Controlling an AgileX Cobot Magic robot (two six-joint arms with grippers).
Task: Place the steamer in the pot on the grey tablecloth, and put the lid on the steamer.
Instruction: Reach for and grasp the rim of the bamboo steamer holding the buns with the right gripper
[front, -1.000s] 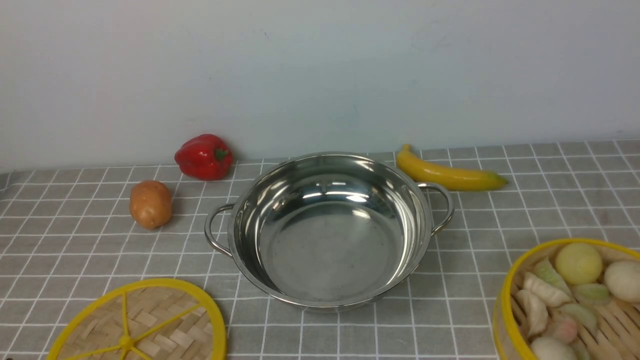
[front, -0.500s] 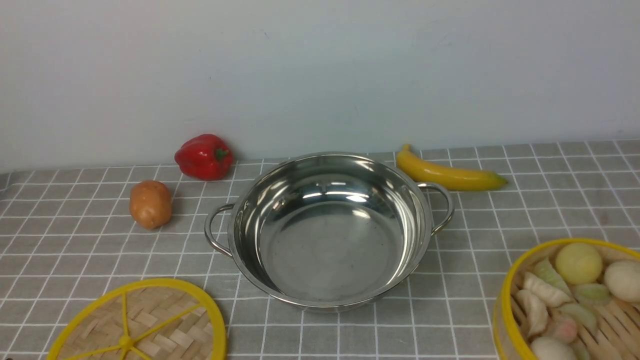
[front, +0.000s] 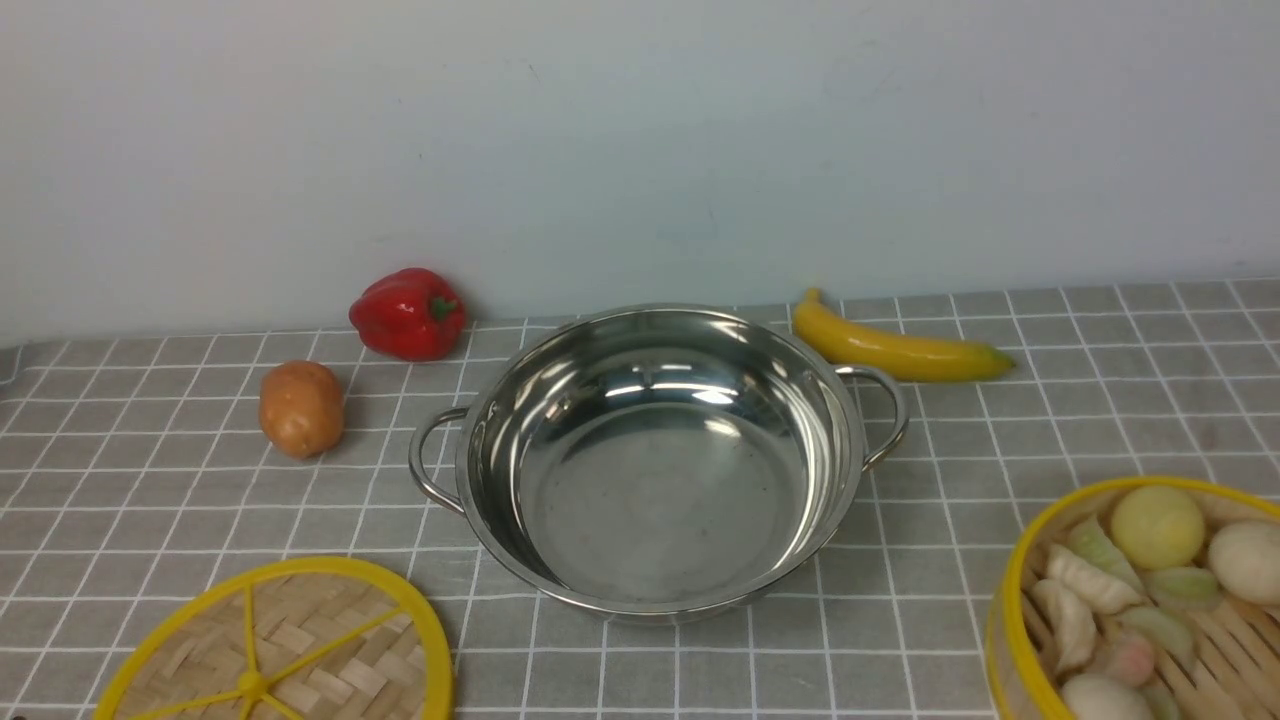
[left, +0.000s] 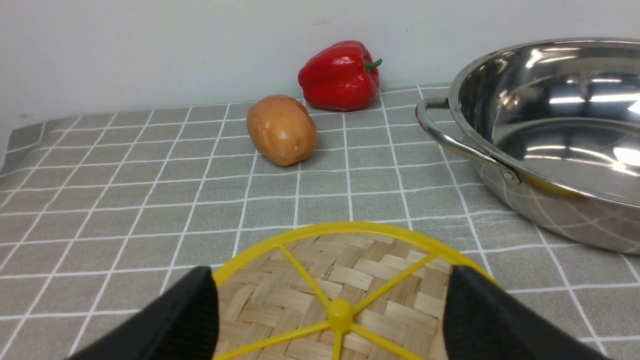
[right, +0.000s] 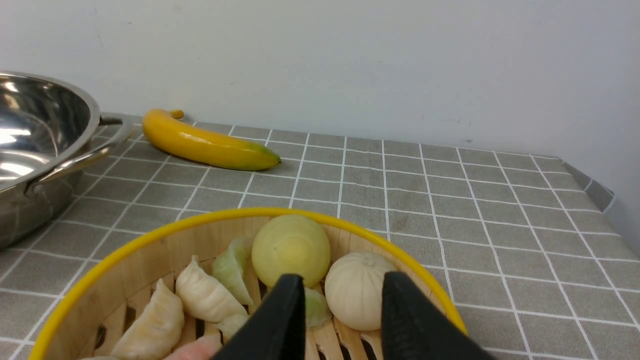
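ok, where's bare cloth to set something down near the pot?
Bare grey tablecloth: left, between potato and lid; right, between pot, banana and steamer. Tight: pot-to-lid gap, and behind the pot beside pepper and banana.

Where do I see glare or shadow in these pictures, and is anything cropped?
Front view: white glare streaks inside the pot; lid and steamer cropped by the frame. Left wrist view: stronger glare in the pot, the cloth mirrors on its wall. Right wrist view: even light, soft shadow under the banana.

Nothing is visibly changing from where I'm standing: the pot (front: 655, 480), the lid (front: 300, 640) and the steamer (front: 1010, 592) are sitting exactly as a second ago
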